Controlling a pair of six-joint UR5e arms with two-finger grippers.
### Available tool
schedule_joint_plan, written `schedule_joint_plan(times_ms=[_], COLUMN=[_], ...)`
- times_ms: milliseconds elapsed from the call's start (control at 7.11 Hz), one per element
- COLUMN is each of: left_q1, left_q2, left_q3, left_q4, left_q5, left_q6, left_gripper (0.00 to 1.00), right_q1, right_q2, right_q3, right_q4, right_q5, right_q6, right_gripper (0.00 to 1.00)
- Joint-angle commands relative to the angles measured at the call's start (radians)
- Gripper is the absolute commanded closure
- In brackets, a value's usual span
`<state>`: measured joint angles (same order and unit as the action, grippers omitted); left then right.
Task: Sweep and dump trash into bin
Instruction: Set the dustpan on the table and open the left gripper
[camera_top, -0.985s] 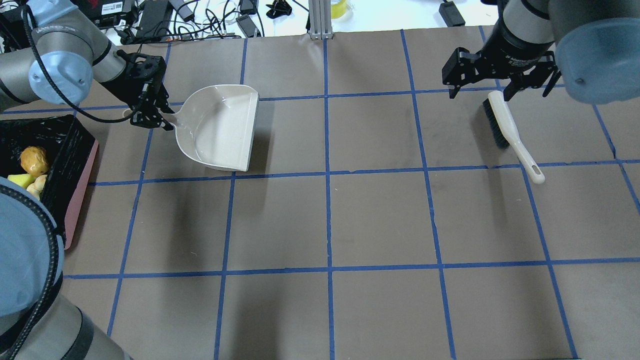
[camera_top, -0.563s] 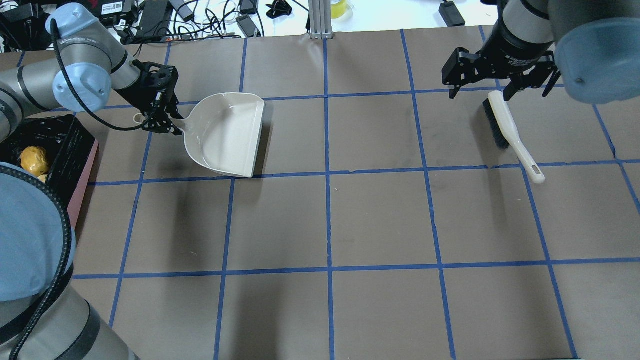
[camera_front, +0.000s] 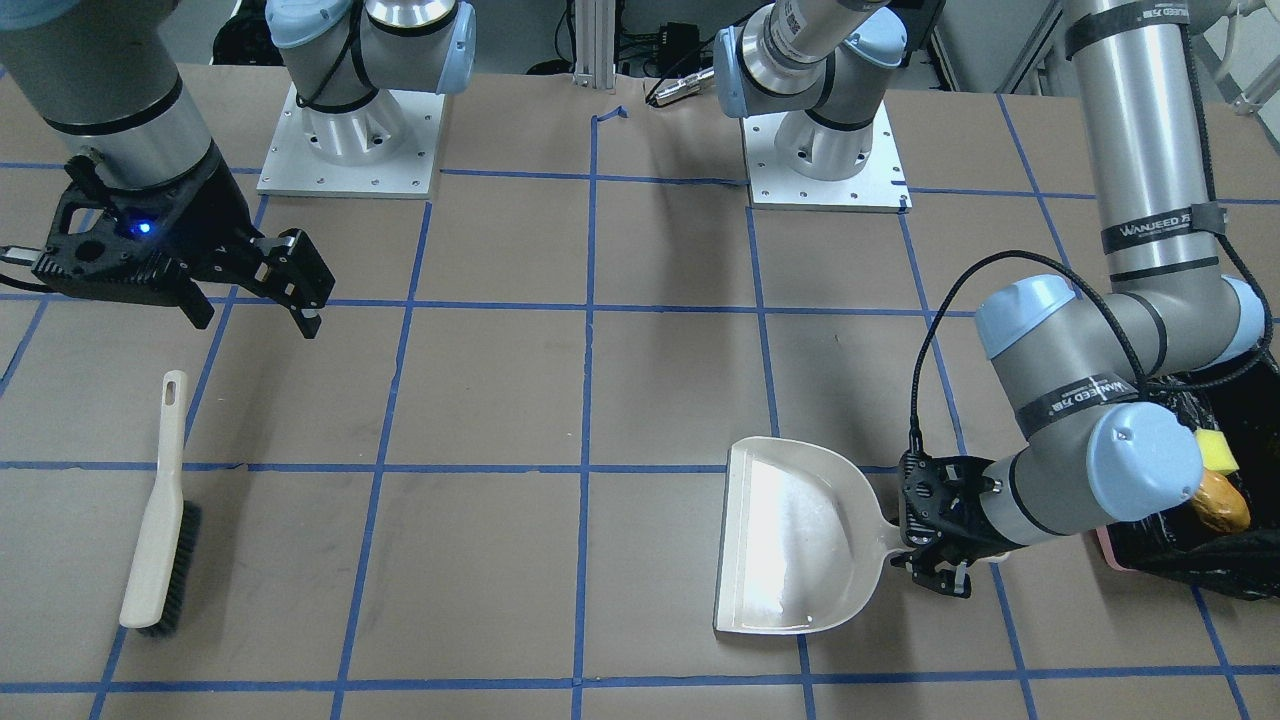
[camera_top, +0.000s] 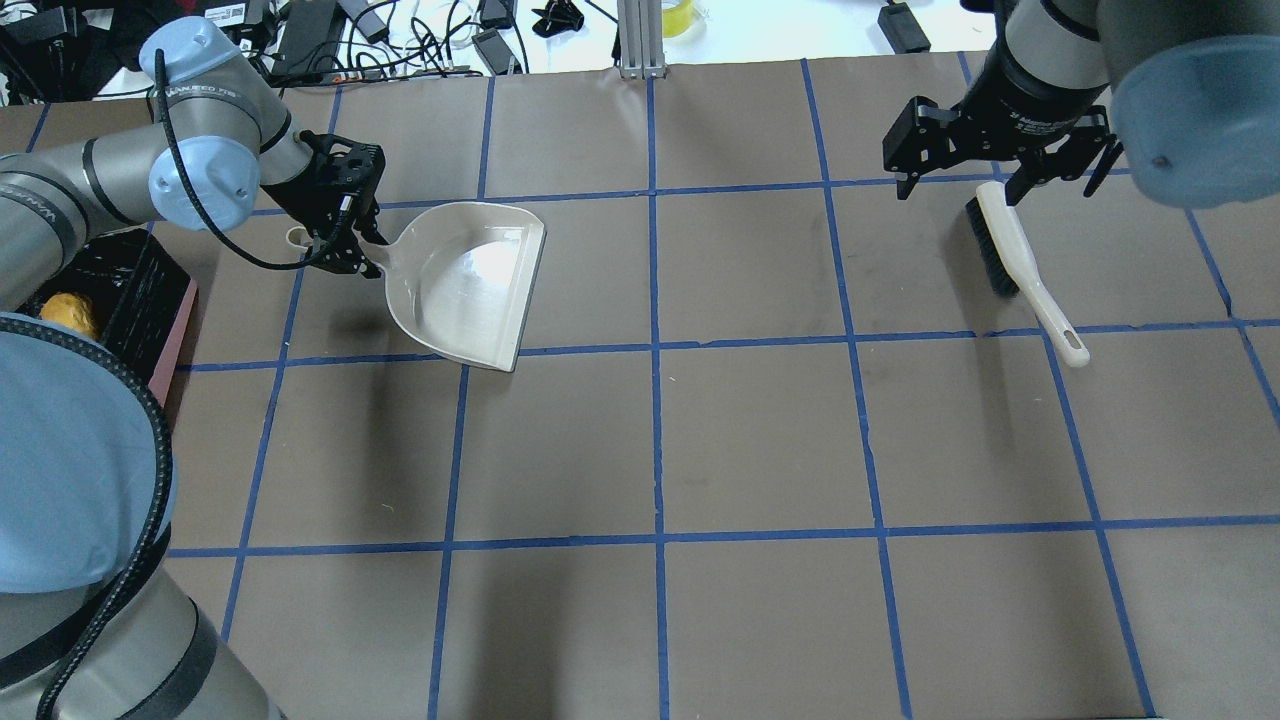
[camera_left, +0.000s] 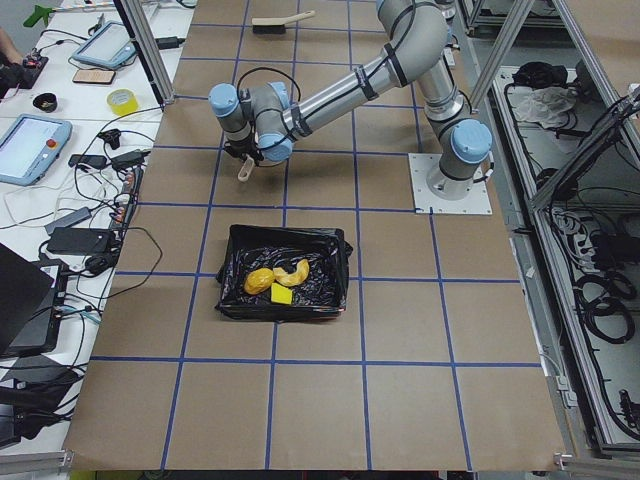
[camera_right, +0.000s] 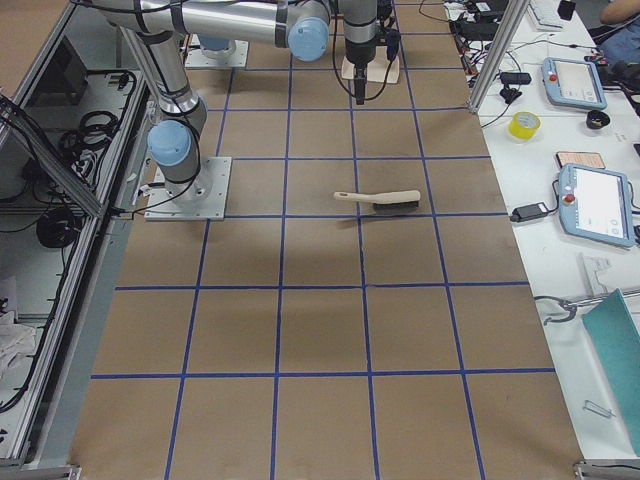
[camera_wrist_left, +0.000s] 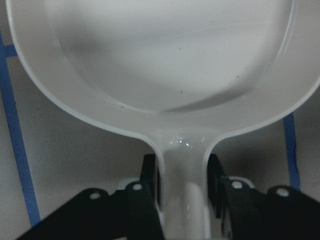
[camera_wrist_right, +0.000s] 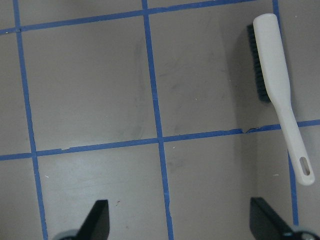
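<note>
Trash is all in the bin (camera_left: 334, 262): orange-brown potato-like lump (camera_left: 259, 280), pale melon-like slice (camera_left: 296, 272), yellow-green sponge-like wedge (camera_left: 282, 296), bunched together on the black liner. In the overhead view the bin sits at 9 o'clock on the table (camera_top: 760, 440), at the edge, pink wall showing under the bag. Left gripper (camera_wrist_left: 182, 172) is clamped on the handle of the beige dustpan (camera_top: 470, 280), a finger pressed against each side; pan is at about 10 o'clock overhead, mouth facing 3 o'clock, nothing in it; can't tell if its lip touches the table. Right gripper (camera_front: 255, 305) is spread wide, holding nothing, hanging above the bristle end of the brush (camera_top: 1020, 260), which lies flat at 2 o'clock overhead. Strap (camera_front: 1160, 228) on the left arm reads "WANJEED"; white lettering on the right wrist is too small to read.
</note>
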<state>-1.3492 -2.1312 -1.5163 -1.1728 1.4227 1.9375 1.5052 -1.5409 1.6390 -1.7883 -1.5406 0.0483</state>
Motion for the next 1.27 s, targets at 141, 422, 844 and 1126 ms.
schedule_joint_plan(times_ms=[141,422,844,1126], left_q1=[-0.004,-0.01,-0.063,-0.088], left_q2=[0.046,0.146,0.31,0.382], left_q3=[0.008,0.024,0.01,0.005], left_q4=[-0.016,-0.15,-0.287,-0.332], left_q5=[0.004,0.002,0.002,0.01], left_q6=[-0.009,-0.108,-0.479,-0.694], left_gripper=[0.0,0.0,0.0,0.0], right_q1=[0.045,0.061,0.058,0.059], right_q2=[-0.036,-0.048,-0.048,-0.074], right_q3=[0.024,0.024,0.016,0.019], right_q4=[0.012,0.012,0.007,0.019], right_q5=[-0.006,0.0,0.01,0.008], right_q6=[0.01,0.007,0.005,0.001], right_gripper=[0.0,0.0,0.0,0.0])
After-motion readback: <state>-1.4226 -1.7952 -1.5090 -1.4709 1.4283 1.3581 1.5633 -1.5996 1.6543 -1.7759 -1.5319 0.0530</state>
